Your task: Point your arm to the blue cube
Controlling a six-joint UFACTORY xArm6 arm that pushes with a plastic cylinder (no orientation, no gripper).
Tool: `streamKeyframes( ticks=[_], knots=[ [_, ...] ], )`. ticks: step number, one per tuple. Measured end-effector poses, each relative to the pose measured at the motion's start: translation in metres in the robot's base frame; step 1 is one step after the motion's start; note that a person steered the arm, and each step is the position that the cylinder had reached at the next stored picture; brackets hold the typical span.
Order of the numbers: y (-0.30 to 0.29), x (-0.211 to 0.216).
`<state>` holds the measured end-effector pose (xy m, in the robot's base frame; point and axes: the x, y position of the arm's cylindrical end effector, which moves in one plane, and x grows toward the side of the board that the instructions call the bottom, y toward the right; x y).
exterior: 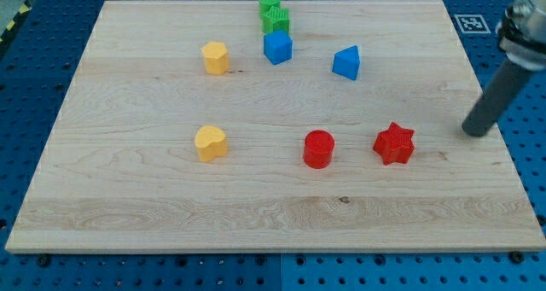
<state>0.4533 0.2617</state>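
Observation:
The blue cube (278, 47) sits near the top middle of the wooden board (128, 214), just below two green blocks. A second blue block (346, 62), wedge-like, lies to its right. My tip (475, 133) rests on the board near the right edge, far to the right of and below the blue cube. The nearest block to my tip is the red star (394, 143), to its left.
A green cylinder (270, 2) and a green ridged block (275, 20) stand at the top middle. A yellow block (216, 58) is at upper left, a yellow heart-like block (210, 142) at lower left, a red cylinder (319, 148) at centre.

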Motion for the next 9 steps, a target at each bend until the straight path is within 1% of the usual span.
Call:
streamKeyframes(
  ticks=[1, 2, 3, 4, 5, 6, 7, 9],
  knots=[
    [0.0, -0.058],
    [-0.008, -0.126],
    [-0.028, -0.169],
    [-0.068, -0.185],
    [-0.096, -0.186],
    [-0.132, -0.182],
    [-0.169, -0.159],
    [-0.182, -0.156]
  ],
)
